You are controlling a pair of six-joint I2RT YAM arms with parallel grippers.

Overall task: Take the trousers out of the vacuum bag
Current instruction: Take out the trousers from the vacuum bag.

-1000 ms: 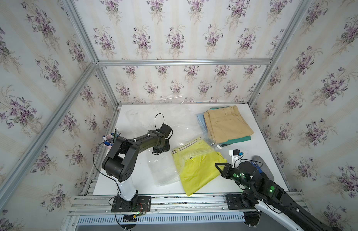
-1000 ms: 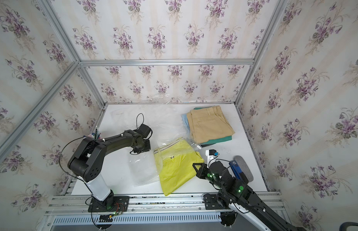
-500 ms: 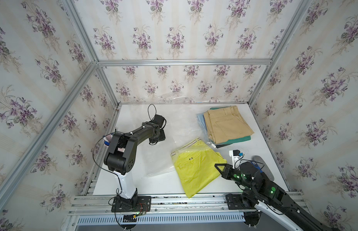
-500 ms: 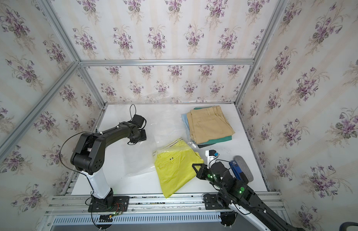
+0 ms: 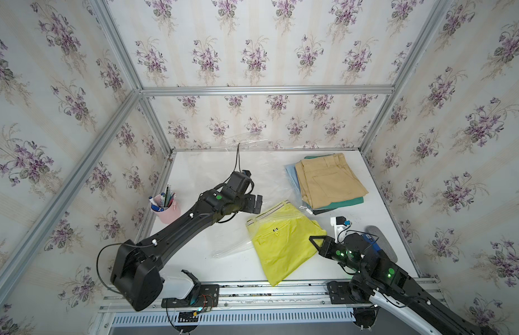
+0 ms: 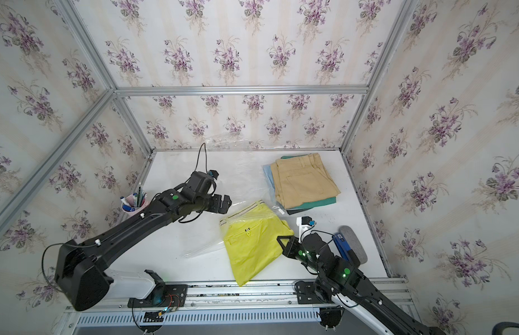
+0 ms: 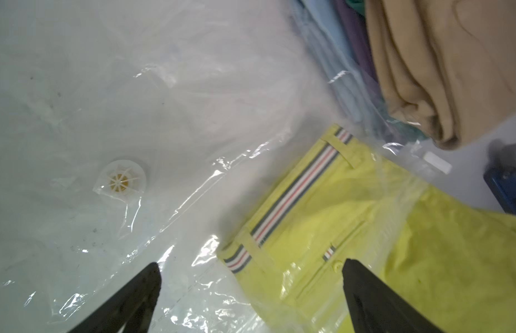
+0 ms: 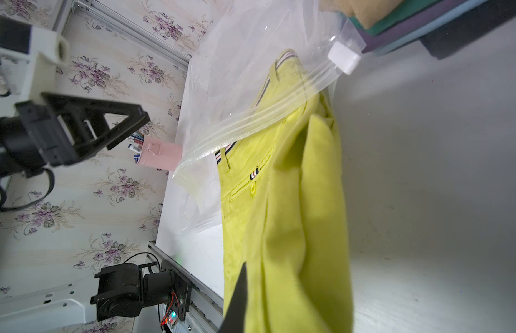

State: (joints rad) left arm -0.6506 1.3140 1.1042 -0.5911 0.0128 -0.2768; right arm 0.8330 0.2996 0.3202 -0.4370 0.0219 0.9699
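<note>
The clear vacuum bag (image 5: 223,177) lies crumpled across the middle and back of the table, its round valve (image 7: 121,180) facing up. Bright yellow trousers (image 5: 284,246) lie at the front. Their striped waistband (image 7: 294,196) is still under the bag's zip edge (image 8: 265,115). My right gripper (image 5: 312,239) is shut on the yellow trousers' right edge; one finger (image 8: 239,297) shows against the cloth. My left gripper (image 7: 251,262) hovers open over the bag's mouth and waistband, holding nothing. A stack of folded trousers with khaki on top (image 5: 330,179) sits at the back right.
A pink cup of pens (image 5: 165,210) stands at the table's left edge behind my left arm. A grey and blue object (image 5: 375,239) lies by the right edge near my right arm. The metal rail (image 5: 252,290) runs along the front.
My left gripper has opened and swung back toward the yellow trousers. The bag has slid toward the back left, baring more of the yellow trousers. The right arm has stayed put.
</note>
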